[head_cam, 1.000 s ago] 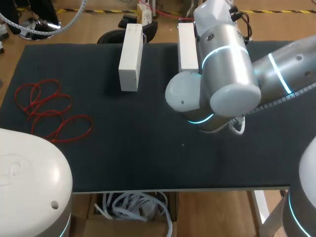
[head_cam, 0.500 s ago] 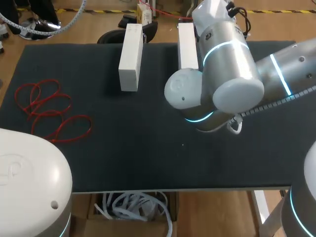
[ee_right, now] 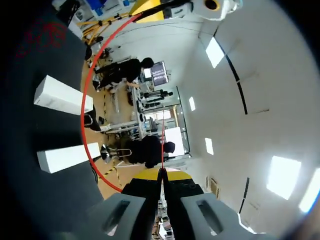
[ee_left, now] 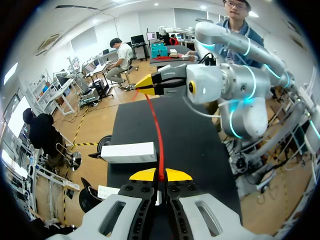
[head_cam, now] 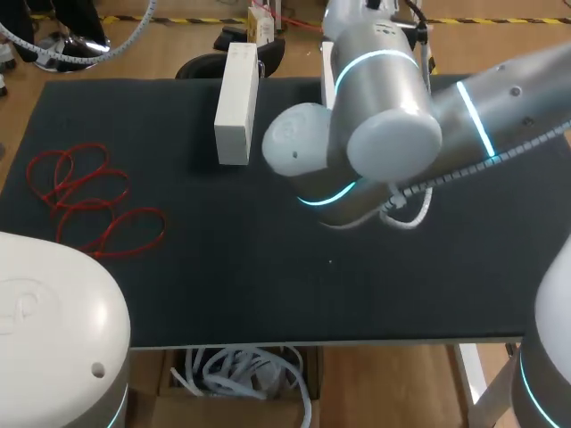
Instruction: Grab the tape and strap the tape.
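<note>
One red strap (ee_left: 156, 135) runs slack between my two grippers, held up above the black table (head_cam: 223, 267). In the left wrist view my left gripper (ee_left: 160, 175) is shut on its near end, and my right gripper (ee_left: 144, 84) pinches the far end. From the right wrist view the strap (ee_right: 86, 115) bows in a wide arc from my right gripper (ee_right: 162, 172), shut on it, up to my left gripper (ee_right: 150, 6). The head view shows neither gripper; the right arm (head_cam: 375, 107) covers the table's middle back.
A pile of several loose red straps (head_cam: 85, 201) lies at the table's left. Two white blocks stand at the back: one (head_cam: 236, 102) in the open, the other (head_cam: 328, 67) partly behind my right arm. My left arm's base (head_cam: 53, 330) fills the near left corner.
In the head view my right arm has swung leftward and a little back, now covering more of the second white block. The straps on the table have not moved.
</note>
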Robot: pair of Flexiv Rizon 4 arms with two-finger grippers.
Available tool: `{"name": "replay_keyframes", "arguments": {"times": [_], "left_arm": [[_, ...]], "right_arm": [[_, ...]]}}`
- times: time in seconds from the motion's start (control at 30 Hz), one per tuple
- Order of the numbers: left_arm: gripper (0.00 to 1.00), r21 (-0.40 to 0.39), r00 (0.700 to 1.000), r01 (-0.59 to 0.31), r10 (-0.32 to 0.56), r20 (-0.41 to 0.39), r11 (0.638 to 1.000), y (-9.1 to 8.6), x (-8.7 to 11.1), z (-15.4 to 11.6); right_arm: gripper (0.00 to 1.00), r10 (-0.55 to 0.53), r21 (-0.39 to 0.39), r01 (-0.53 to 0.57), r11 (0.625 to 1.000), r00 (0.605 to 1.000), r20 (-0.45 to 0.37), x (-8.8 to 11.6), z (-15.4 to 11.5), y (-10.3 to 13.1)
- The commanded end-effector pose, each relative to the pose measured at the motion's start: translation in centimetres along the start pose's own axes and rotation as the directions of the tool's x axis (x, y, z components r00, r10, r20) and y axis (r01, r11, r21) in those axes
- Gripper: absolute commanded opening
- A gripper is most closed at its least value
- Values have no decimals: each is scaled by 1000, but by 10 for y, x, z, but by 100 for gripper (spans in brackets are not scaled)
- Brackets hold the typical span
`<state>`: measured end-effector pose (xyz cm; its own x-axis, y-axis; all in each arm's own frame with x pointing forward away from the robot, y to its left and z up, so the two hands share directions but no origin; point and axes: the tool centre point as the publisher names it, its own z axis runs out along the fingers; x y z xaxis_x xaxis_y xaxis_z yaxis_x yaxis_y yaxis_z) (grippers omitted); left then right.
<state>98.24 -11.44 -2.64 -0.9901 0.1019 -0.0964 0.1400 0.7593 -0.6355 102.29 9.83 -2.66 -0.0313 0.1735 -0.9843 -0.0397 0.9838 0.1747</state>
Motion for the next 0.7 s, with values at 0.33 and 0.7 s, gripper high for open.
{"name": "replay_keyframes", "arguments": {"times": [0.33,0.7], "left_arm": [[0,-4,1000,2,-2,-3,1000,-1,0,-1],[0,-4,1000,2,-2,-3,1000,-1,0,-1]], "right_arm": [[0,-289,36,289,957,957,8,-13,-4,49],[0,-247,-1,247,969,969,17,-13,-9,80]]}}
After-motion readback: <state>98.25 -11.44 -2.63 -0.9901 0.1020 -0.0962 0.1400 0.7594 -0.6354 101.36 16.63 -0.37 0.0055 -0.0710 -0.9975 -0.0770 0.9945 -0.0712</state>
